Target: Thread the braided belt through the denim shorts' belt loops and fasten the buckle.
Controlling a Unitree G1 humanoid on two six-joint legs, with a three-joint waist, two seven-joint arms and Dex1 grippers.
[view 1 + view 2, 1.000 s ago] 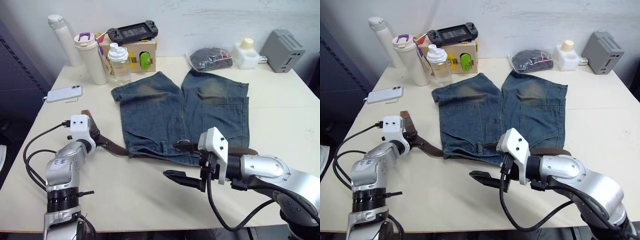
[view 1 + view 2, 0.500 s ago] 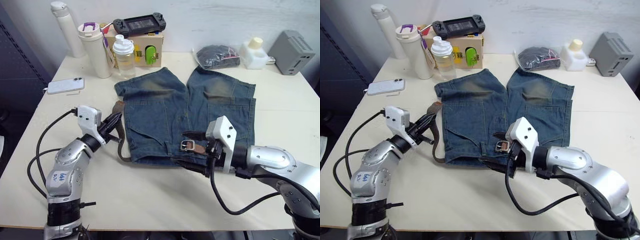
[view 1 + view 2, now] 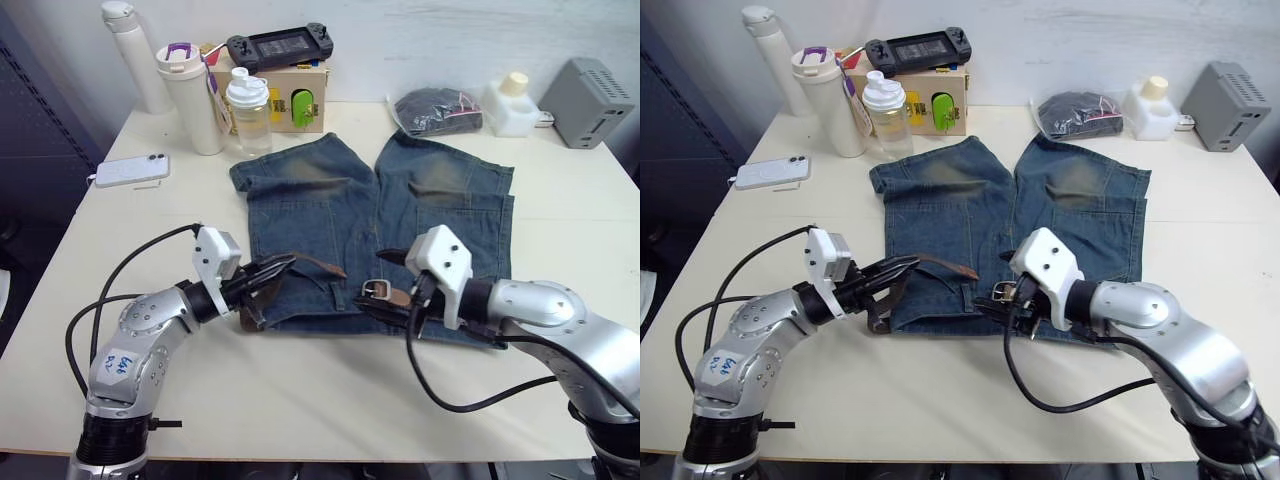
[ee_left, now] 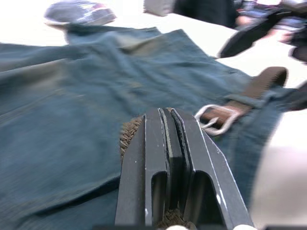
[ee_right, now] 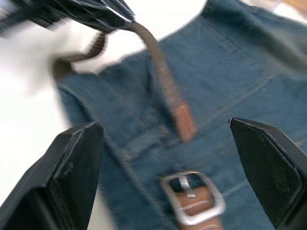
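Silver arms, white wrist cameras, black cables, seemingly "60" marking.

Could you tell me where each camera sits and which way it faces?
Head stereo pair: looks forward and down at the table, both arms, denim shorts.
Left wrist: along the left gripper, shut on the braided belt, toward the buckle.
Right wrist: between the open right gripper's fingers, at the buckle.
All views share the buckle.

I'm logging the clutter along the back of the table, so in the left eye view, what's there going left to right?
White flask → purple-lidded cup → clear bottle → wooden box → bagged dark bundle → white jar → grey box.
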